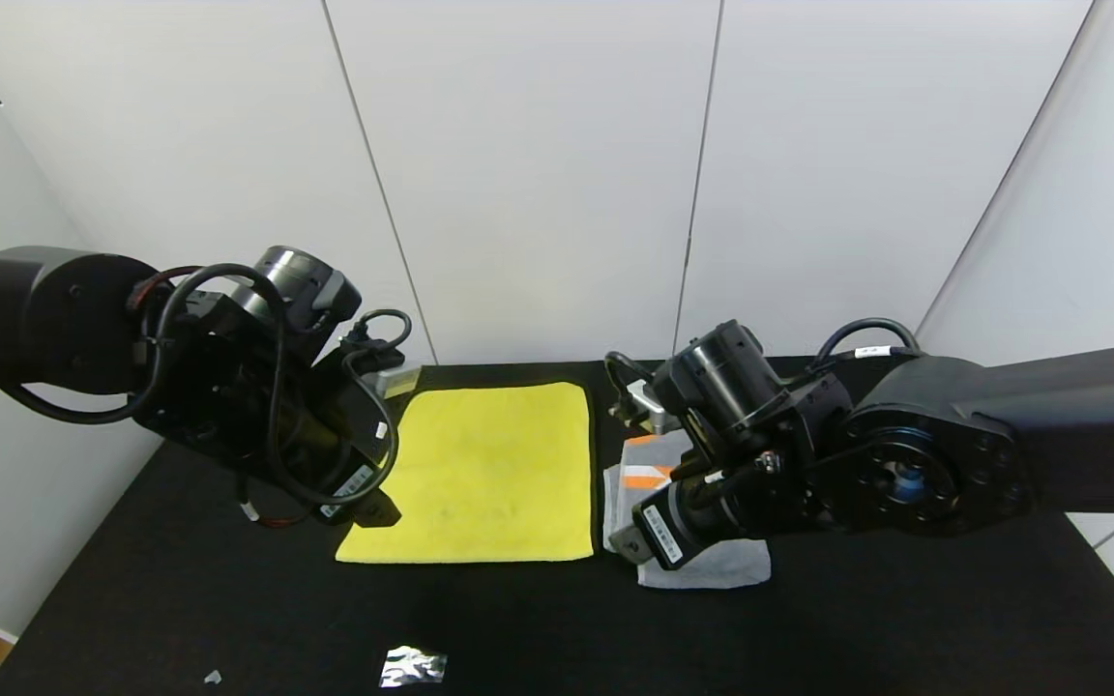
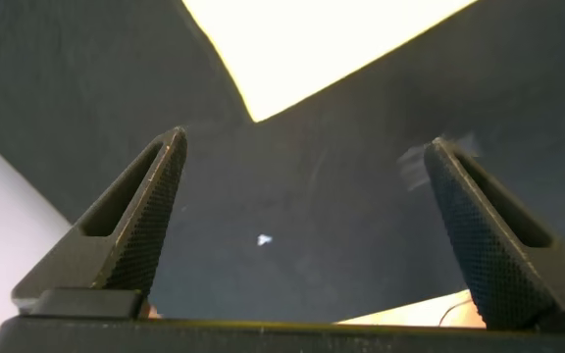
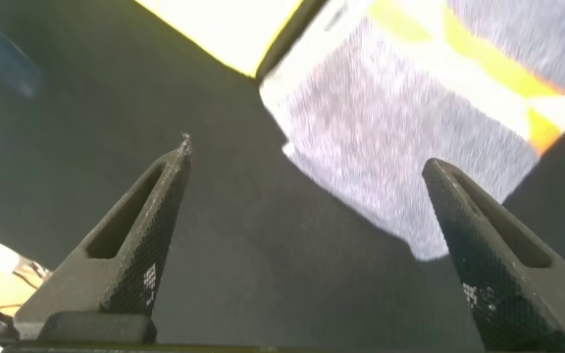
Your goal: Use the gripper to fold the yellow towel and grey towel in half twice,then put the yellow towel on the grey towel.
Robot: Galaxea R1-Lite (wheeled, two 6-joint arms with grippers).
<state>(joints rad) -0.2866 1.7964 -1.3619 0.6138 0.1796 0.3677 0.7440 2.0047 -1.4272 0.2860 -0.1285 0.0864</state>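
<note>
While flat, yellow towel (image 1: 494,474) looks bright.

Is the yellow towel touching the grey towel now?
Apart. In the head view a narrow strip of black table shows between the yellow towel and the grey towel.

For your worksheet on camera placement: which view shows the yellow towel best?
The head view: the yellow towel lies there flat with most of its outline visible on the black table. The left wrist view catches one pale corner, the right wrist view only a bright strip beside the grey towel.
</note>
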